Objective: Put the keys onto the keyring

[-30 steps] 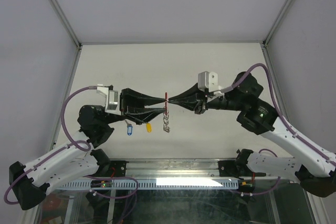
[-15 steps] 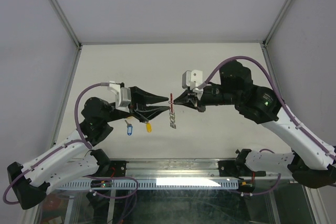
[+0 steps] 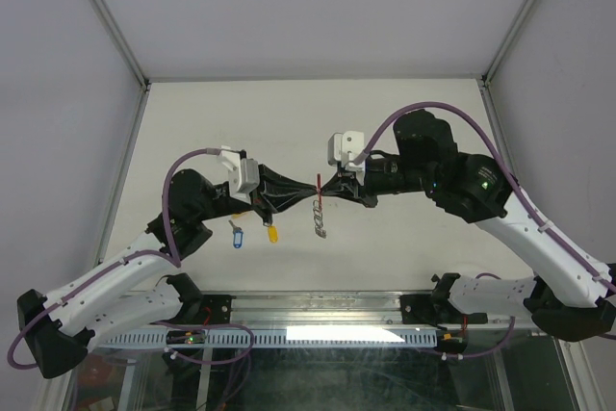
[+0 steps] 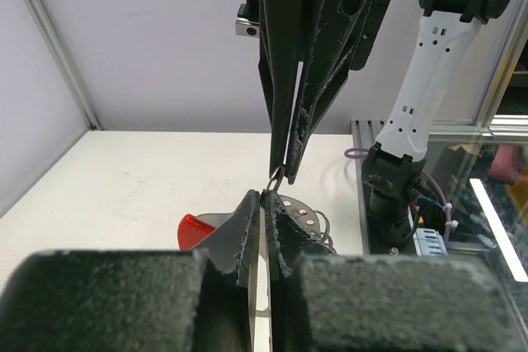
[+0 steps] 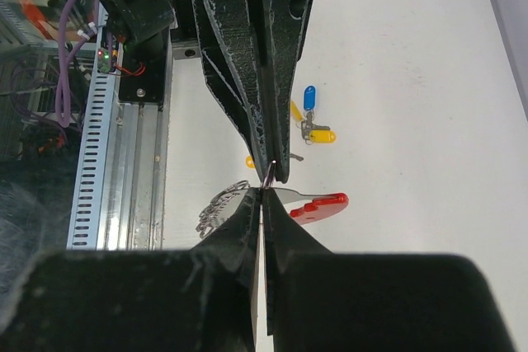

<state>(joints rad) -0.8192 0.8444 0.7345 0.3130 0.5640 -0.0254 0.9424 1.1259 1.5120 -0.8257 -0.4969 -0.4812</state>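
tip to tip above the middle of the worktop (image 3: 212, 122): left pincer (image 3: 306, 191) from one side, right pincer (image 3: 324, 189) from the other.

on the right side, pressed fully together and clamped on the keyring (image 3: 319, 225), about where red crescent (image 5: 320, 203) and beaded chain (image 5: 219, 203) join. from the right wrist, crescent out to the right of the pads, chain bunched to the left. from above, dangling just below the meeting point, thin red part on top, silvery beads trailing toward the near edge.

on the left side, likewise squeezed together, no gap between the rough black pads (image 4: 243, 232); tip right up against the opposite tip. cannot tell whether any part of the keyring sits between those left pads.

down on the worktop, near the keyring but apart from it, just on the near side of the left pincer: blue-tagged key (image 3: 236, 236) and yellow-tagged key (image 3: 272, 233), side by side, not touching. from the right wrist, more yellow bits in that same cluster, too small to count with certainty. all lying loose, off the chain.
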